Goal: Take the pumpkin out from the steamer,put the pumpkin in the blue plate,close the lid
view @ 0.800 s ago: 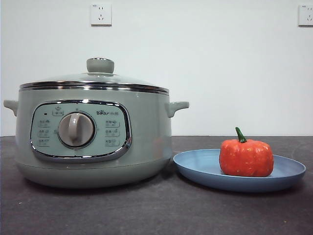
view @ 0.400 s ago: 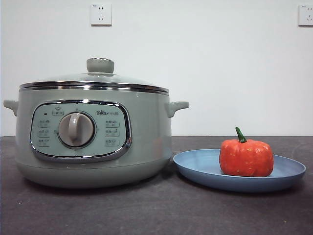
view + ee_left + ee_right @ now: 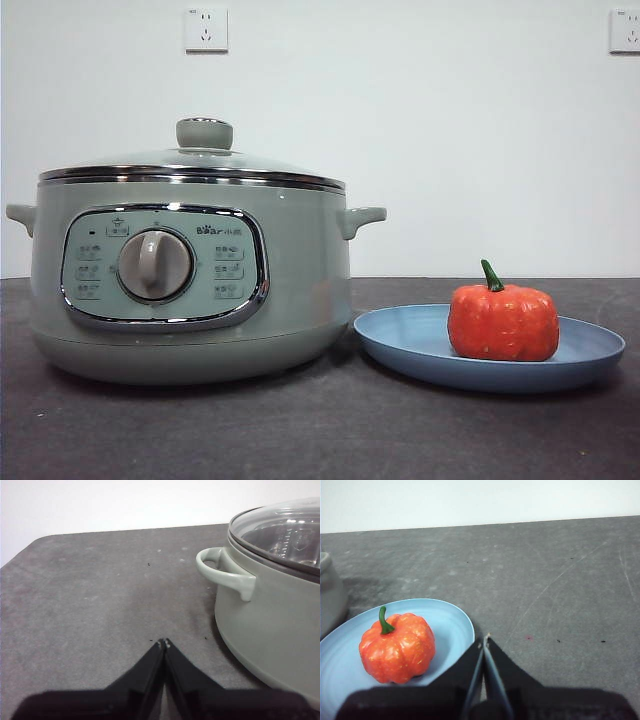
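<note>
The left gripper (image 3: 164,642) is clenched on nothing, its two black jaws meeting at the tips, and it hangs low over the bare dark table (image 3: 90,595) just beside the steamer's side handle (image 3: 225,572). The right gripper (image 3: 485,639) is likewise pinched together and empty, poised over the table just beside the rim of the blue plate (image 3: 455,620).

The pumpkin (image 3: 503,320) sits upright in the blue plate (image 3: 400,340), stem up, towards the side of the plate away from the steamer (image 3: 190,280). The glass lid (image 3: 190,165) rests level on the steamer's rim, its sage-green knob (image 3: 204,133) on top. Judging from this, all three steps look done and both arms appear to be waiting.

Should the pumpkin need moving, it looks like a light, hollow toy with a stiff, slightly glossy ribbed skin; I would expect the jaws to grip best across its body with each pad seated in a groove between ribs, as the curved green stem (image 3: 383,621) is thin and could slip or bend. The lid is probably the heavier and more fragile piece: glass with a steel rim, best taken by the squat knob, which gives the jaws flat sides to close on.
</note>
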